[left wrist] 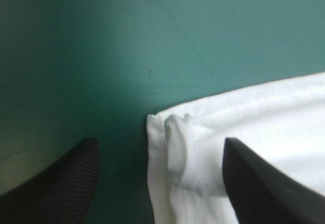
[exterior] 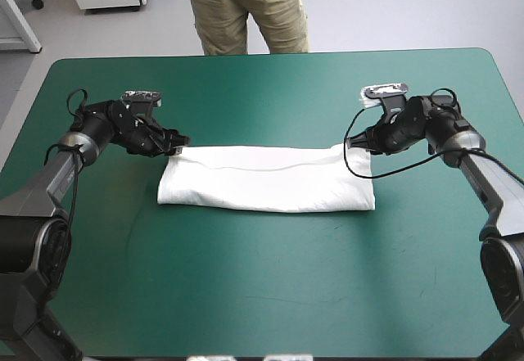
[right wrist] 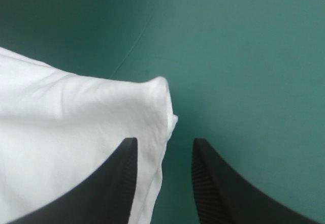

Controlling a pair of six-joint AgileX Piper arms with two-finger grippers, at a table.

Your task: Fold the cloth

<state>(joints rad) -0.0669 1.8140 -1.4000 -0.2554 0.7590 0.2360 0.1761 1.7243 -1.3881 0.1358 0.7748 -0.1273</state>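
Observation:
The white T-shirt lies folded into a long flat band across the middle of the table. My left gripper sits low at the band's far left corner. In the left wrist view this gripper is open, and a rumpled corner of the T-shirt lies between its fingers. My right gripper sits at the far right corner. Seen from its own wrist, it is open with a narrower gap. There the T-shirt ends in a corner at that gap, its edge beside one finger.
The teal-green cover runs wide on every side of the band, with most room toward the near edge. Both arms reach in low from the table's left and right sides.

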